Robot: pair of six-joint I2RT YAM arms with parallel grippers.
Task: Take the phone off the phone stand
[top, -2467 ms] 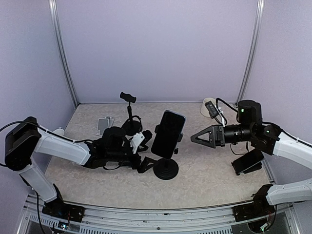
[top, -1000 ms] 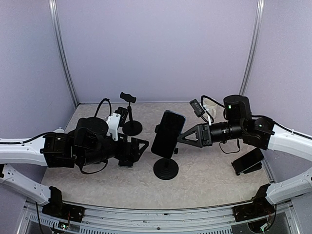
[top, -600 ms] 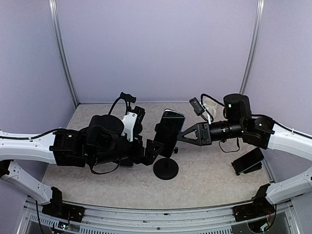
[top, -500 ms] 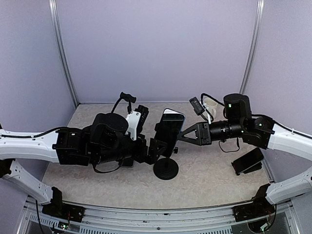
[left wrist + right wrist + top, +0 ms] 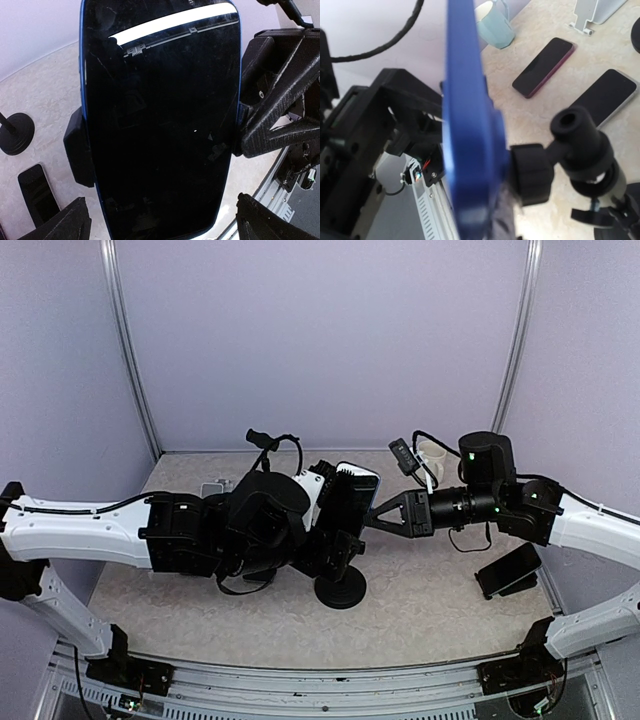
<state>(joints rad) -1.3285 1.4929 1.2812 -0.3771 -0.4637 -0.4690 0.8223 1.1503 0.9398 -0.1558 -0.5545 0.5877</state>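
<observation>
The phone (image 5: 347, 508) has a black screen and a blue case and stands upright in the black phone stand (image 5: 340, 590). It fills the left wrist view as the phone (image 5: 160, 115), with the stand's side clamp (image 5: 77, 150) on its left edge. My left gripper (image 5: 335, 548) is open, its fingertips (image 5: 75, 222) on either side of the phone's lower end without touching it. My right gripper (image 5: 373, 514) is shut on the phone's right edge. In the right wrist view the phone's blue edge (image 5: 467, 125) runs edge-on beside the stand's ball joint (image 5: 575, 135).
A pale mug (image 5: 431, 454) stands at the back right. A dark phone (image 5: 508, 571) lies propped at the right. Two more phones (image 5: 542, 67) (image 5: 605, 95) and a white holder (image 5: 597, 10) lie on the table. A second black stand (image 5: 264, 443) stands behind my left arm.
My left arm has swung right and up to the phone, jaws still open, now framing its lower end. My right gripper has closed on the phone's right edge without moving away.
</observation>
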